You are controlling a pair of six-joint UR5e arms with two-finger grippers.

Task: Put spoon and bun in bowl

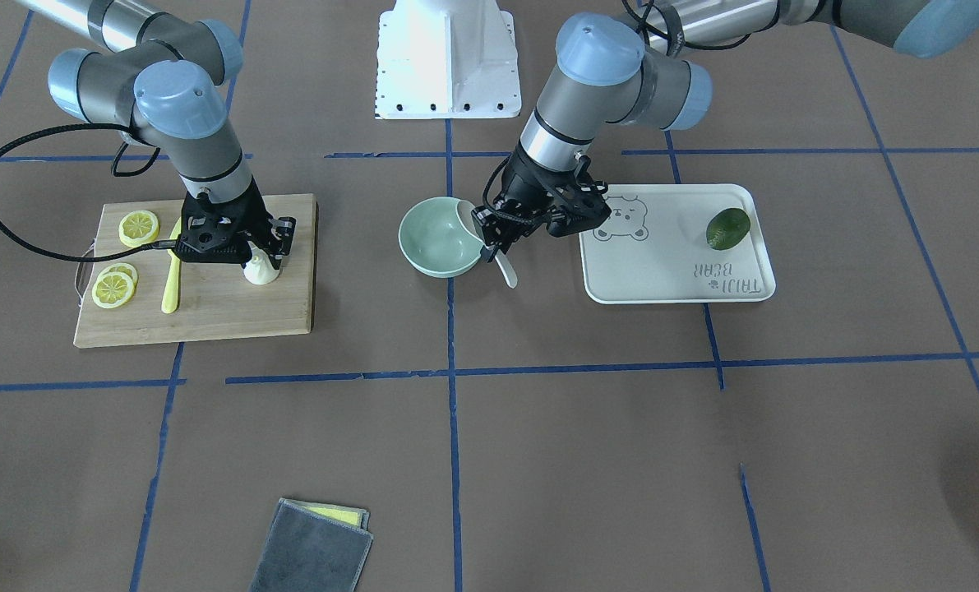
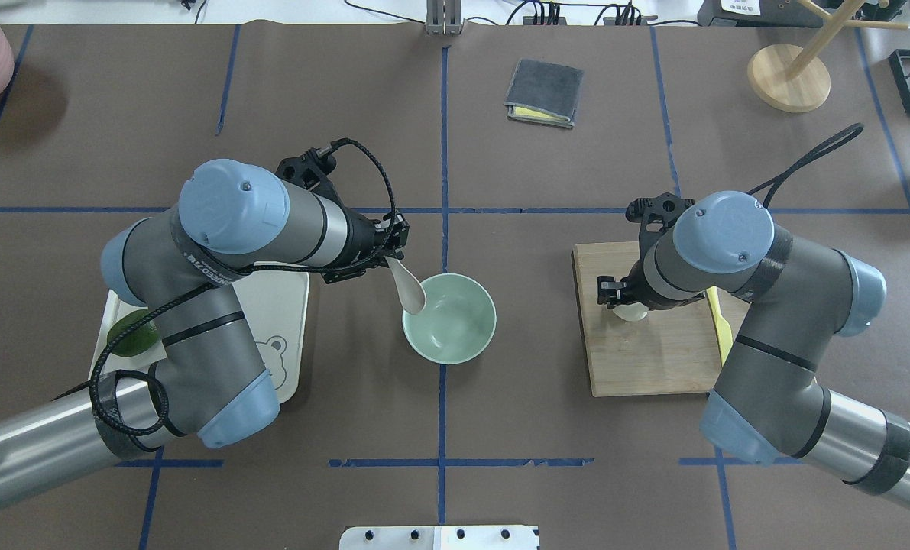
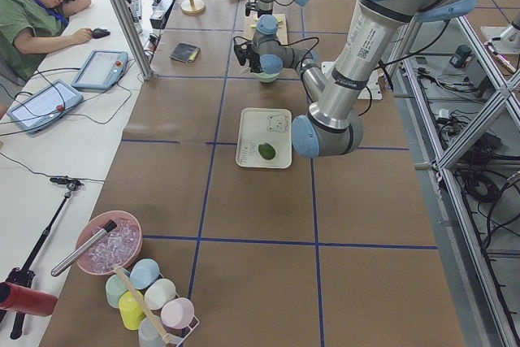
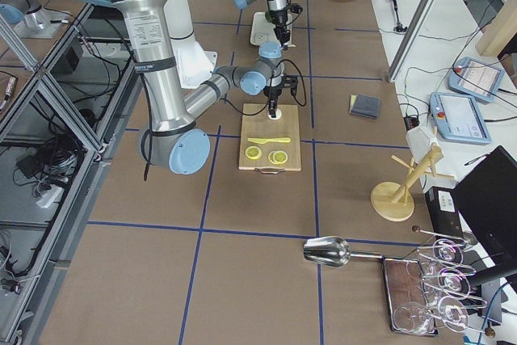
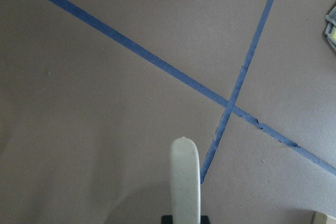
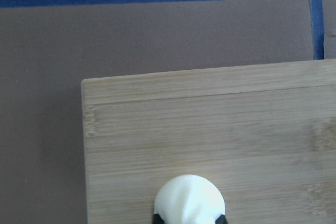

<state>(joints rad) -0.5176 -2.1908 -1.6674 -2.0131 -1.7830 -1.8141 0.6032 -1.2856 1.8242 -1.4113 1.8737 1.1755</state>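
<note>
My left gripper [image 1: 496, 238] is shut on the off-white spoon [image 1: 505, 270] and holds it tilted in the air. The scoop [image 2: 411, 294] hangs over the near rim of the mint-green bowl [image 1: 431, 247], and the handle end [image 5: 185, 182] sticks out past the fingers. The bowl [image 2: 458, 336] has nothing inside it. My right gripper [image 1: 263, 261] is lowered over the white bun [image 1: 260, 271] on the wooden cutting board [image 1: 234, 316]. In the right wrist view its fingertips are still closing on both sides of the bun [image 6: 190, 198], which rests on the board.
Lemon slices [image 1: 139, 228] and a yellow knife [image 1: 172, 284] lie on the board beside the bun. A white tray [image 1: 678, 275] holds a dark green fruit [image 1: 727, 228]. A folded grey cloth [image 2: 544, 92] lies far across the table. A wooden stand [image 2: 788, 76] is at the far right.
</note>
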